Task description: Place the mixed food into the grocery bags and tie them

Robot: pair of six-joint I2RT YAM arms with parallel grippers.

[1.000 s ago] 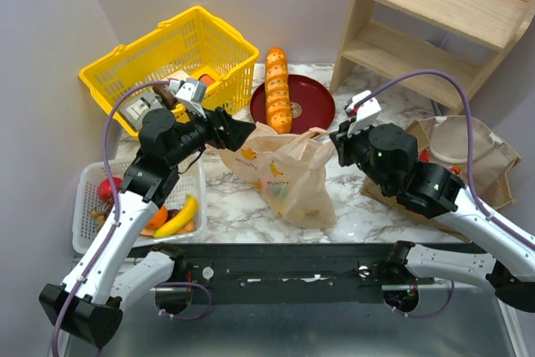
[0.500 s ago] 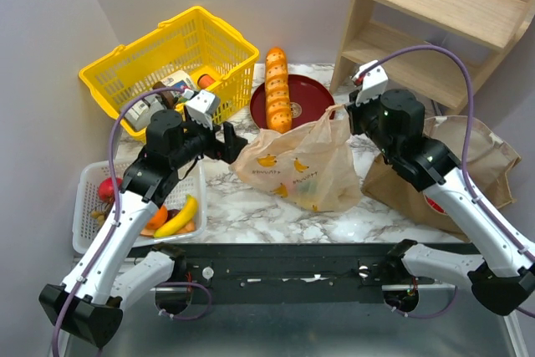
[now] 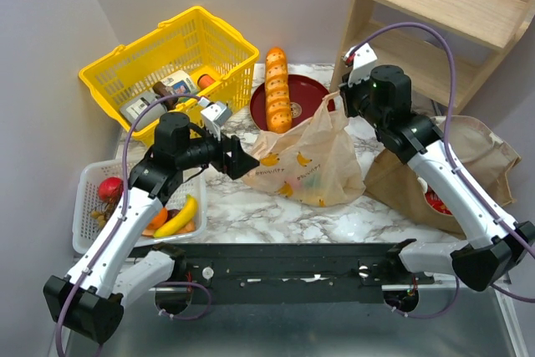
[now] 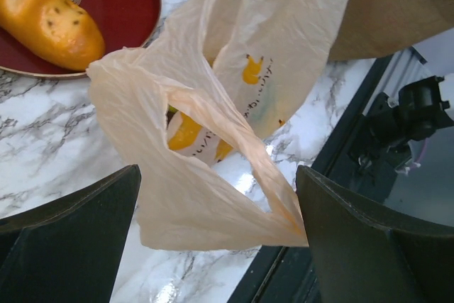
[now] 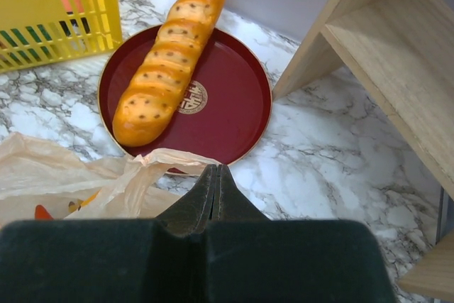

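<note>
The tan plastic bag (image 3: pixel 305 165) stands on the marble, printed with bananas. My right gripper (image 3: pixel 338 106) is shut on its right handle (image 5: pixel 170 157) and holds it up and taut. My left gripper (image 3: pixel 238 159) is open at the bag's left side. The left handle loop (image 4: pixel 213 196) lies between its wide-apart fingers and touches the right finger (image 4: pixel 369 239). The brown paper bag (image 3: pixel 468 160) lies at the right, with something red (image 3: pixel 433 201) at its mouth. A banana (image 3: pixel 180 216), an orange fruit (image 3: pixel 157 217) and a red fruit (image 3: pixel 109 188) lie in the white mesh tray (image 3: pixel 88 198).
The yellow basket (image 3: pixel 180 60) with boxed goods stands at the back left. The long loaf (image 3: pixel 277 89) lies on a red round tray (image 3: pixel 313 102) behind the bag. A wooden shelf (image 3: pixel 435 14) stands at the back right, close to my right arm.
My right gripper has swung back with the handle, pulling the plastic bag taller and to the right. My left gripper has moved lower and now sits at the bag's left handle.
</note>
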